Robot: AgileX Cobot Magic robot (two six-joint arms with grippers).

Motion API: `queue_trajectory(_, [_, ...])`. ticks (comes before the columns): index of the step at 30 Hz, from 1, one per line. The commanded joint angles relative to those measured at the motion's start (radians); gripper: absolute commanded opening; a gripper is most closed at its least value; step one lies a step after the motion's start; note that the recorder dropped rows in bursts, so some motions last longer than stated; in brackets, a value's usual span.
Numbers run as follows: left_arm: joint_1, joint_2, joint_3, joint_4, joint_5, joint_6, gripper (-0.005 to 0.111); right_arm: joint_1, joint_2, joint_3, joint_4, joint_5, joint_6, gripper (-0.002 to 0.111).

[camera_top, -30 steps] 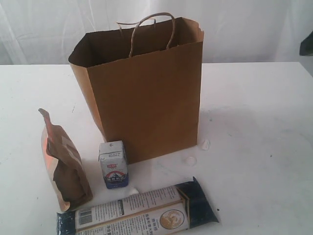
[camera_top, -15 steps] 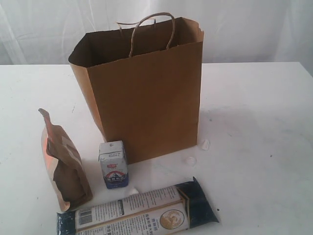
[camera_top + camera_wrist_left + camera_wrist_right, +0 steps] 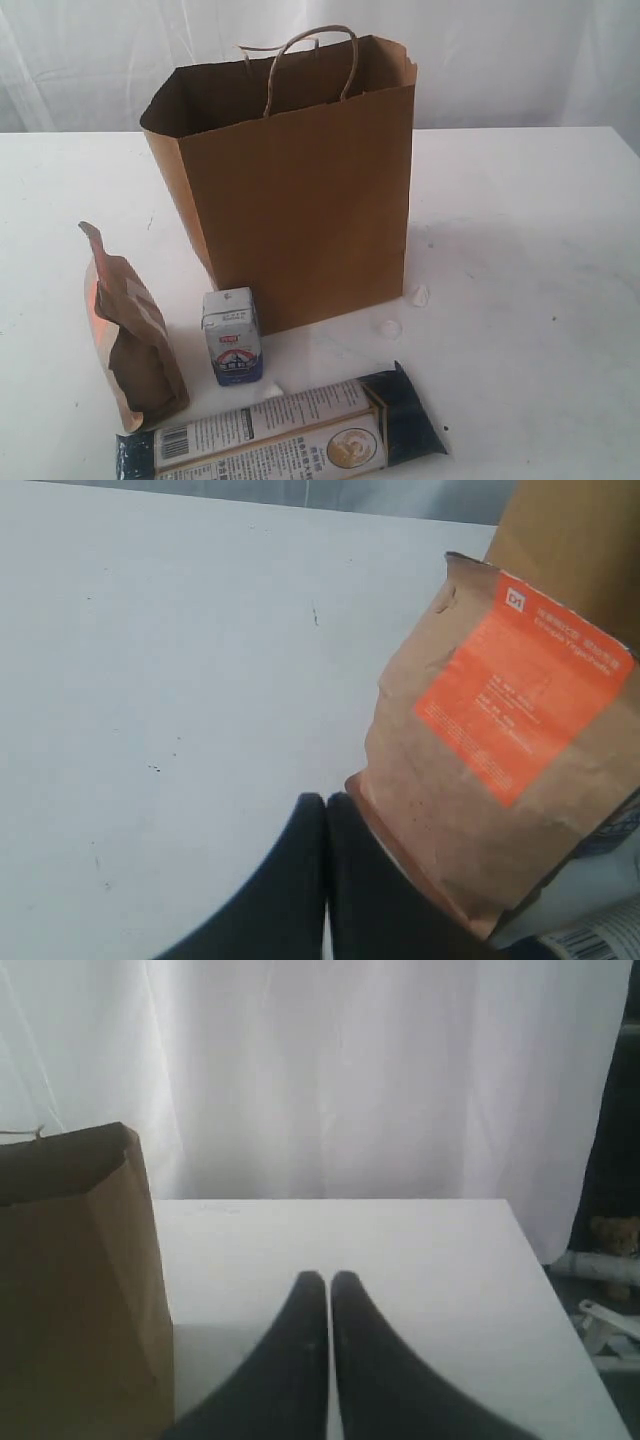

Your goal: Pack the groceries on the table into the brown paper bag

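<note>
One bag (image 3: 300,200) upright, middle of tabletop (image 3: 520,250). Three packs toward front-left corner: pouch (image 3: 135,340), carton (image 3: 232,338), long packet (image 3: 280,430). Both pinched together, empty: left claw (image 3: 326,805), right claw (image 3: 328,1282).

- Brown paper bag (image 3: 300,200) stands upright mid-surface, mouth open upward. It is clear from above except for the cord handles (image 3: 312,45) standing up at its rim.
- Right of the bag the surface (image 3: 530,260) lies bare, save two white scraps (image 3: 417,296) by its near right corner.
- Near left is crowded — brown pouch (image 3: 135,340) upright, small white-blue carton (image 3: 232,337) just beside the bag, long blue-white packet (image 3: 285,430) lying across the near edge.
- Left of and beyond the pouch — open surface.
</note>
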Motion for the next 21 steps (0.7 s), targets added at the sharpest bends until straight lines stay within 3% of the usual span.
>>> queue_trajectory(1, [-0.006,-0.003,0.006,0.020,-0.005,0.024,0.000,-0.005,-0.011,0.067,-0.111,-0.092,0.026,0.000])
queue_trajectory(4, [-0.006,-0.003,0.006,0.116,-0.005,0.143,0.000,-0.005,-0.060,0.143,-0.241,-0.259,0.053,0.000])
queue_trajectory(9, [-0.006,-0.003,0.006,0.133,-0.005,0.214,0.000,-0.005,-0.174,0.208,-0.305,-0.422,0.259,0.000])
queue_trajectory(17, [-0.006,-0.003,0.006,0.133,-0.031,0.215,0.000,-0.005,-0.337,0.293,-0.307,-0.117,0.308,0.000])
queue_trajectory(21, [-0.006,-0.003,0.006,0.049,-0.044,0.143,0.000,-0.005,-0.411,0.422,-0.307,-0.148,0.386,0.000])
